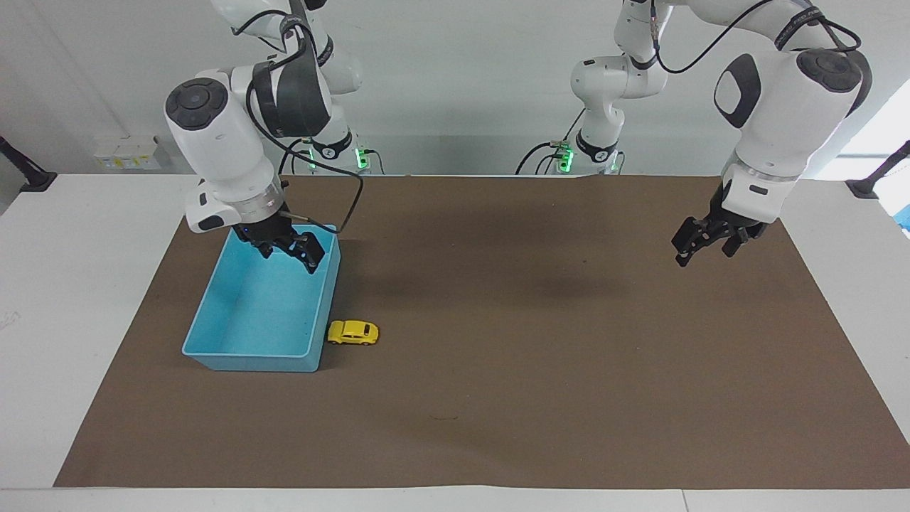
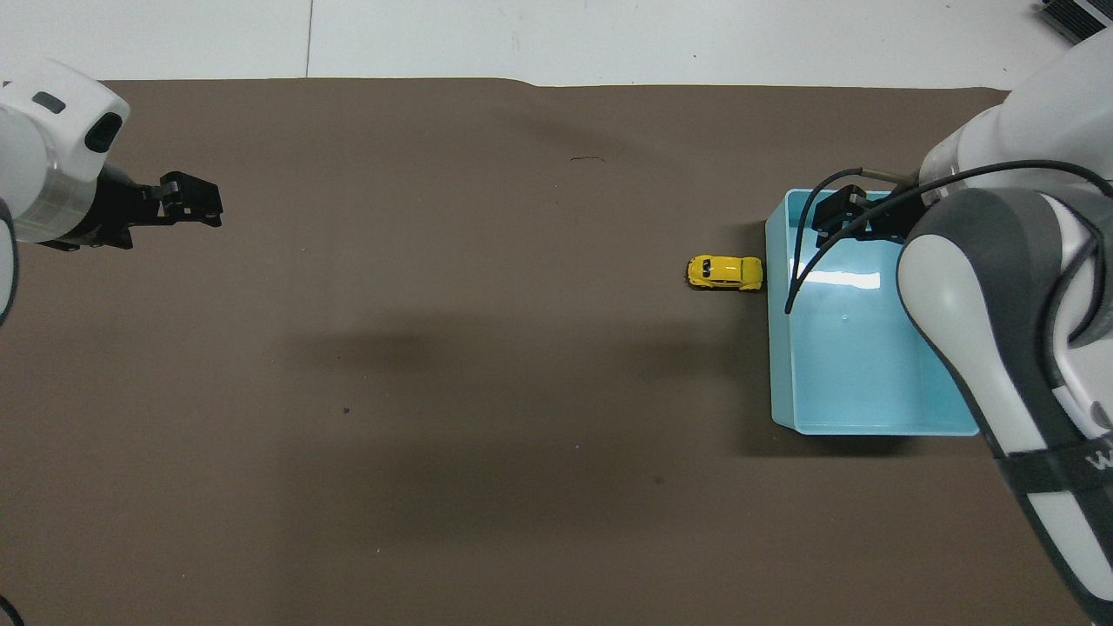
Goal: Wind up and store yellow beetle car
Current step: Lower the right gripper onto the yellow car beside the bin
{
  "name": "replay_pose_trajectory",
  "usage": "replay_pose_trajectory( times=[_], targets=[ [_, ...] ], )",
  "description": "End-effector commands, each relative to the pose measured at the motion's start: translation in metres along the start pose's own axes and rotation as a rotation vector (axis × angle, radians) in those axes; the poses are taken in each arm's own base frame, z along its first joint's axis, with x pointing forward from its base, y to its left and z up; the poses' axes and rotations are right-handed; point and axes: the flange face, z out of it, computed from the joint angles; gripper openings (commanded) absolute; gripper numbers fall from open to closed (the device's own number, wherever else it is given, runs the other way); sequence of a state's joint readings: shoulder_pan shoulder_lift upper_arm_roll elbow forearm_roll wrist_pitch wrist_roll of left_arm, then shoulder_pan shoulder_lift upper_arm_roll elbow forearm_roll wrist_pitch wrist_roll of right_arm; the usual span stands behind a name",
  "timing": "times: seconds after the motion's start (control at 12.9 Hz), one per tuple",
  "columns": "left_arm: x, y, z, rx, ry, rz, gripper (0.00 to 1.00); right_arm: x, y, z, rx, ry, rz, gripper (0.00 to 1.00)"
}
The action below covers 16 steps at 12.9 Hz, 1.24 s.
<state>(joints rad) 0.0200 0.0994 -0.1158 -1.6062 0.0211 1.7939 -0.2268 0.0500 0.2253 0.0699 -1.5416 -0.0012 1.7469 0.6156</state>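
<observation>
Resting beside one blue bin (image 1: 213, 323), one yellow beetle car (image 1: 352, 332), two tools spread, empty: right tool (image 1: 288, 250), left tool (image 1: 704, 245).

We count one yellow toy car (image 1: 352, 333), lying just beside the blue bin (image 1: 213, 313). We count one blue bin, and one brown mat (image 1: 540, 384) under it. We count two robot arms: one ends in the right gripper (image 1: 290, 249), over the bin, and the other in the left gripper (image 1: 704, 245), well apart from the bin.
</observation>
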Motion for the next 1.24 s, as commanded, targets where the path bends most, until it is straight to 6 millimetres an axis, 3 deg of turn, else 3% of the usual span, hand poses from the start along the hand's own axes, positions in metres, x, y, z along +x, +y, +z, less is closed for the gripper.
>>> replay_pose_trajectory(
  times=[0.0,0.15,0.39,0.7,1.16],
  targets=[
    [-0.009,-0.004,-0.034,-0.006,-0.032,0.040,1.00,-0.007,-0.011,0.005,0.022,0.001,0.166,1.00],
    [-0.026,-0.007,-0.062,-0.001,-0.024,0.050,1.00,-0.015,-0.022,0.011,0.023,0.002,0.286,1.00],
    [-0.051,-0.006,-0.085,0.010,-0.053,0.111,1.00,-0.018,-0.036,0.025,0.019,0.007,0.472,1.00],
    [-0.077,-0.003,-0.077,0.027,-0.104,0.151,1.00,-0.015,-0.051,0.045,0.036,0.013,0.669,1.00],
    [-0.063,-0.002,-0.084,0.009,-0.018,0.141,1.00,-0.008,-0.069,0.086,0.065,0.007,0.916,1.00]
  ],
)
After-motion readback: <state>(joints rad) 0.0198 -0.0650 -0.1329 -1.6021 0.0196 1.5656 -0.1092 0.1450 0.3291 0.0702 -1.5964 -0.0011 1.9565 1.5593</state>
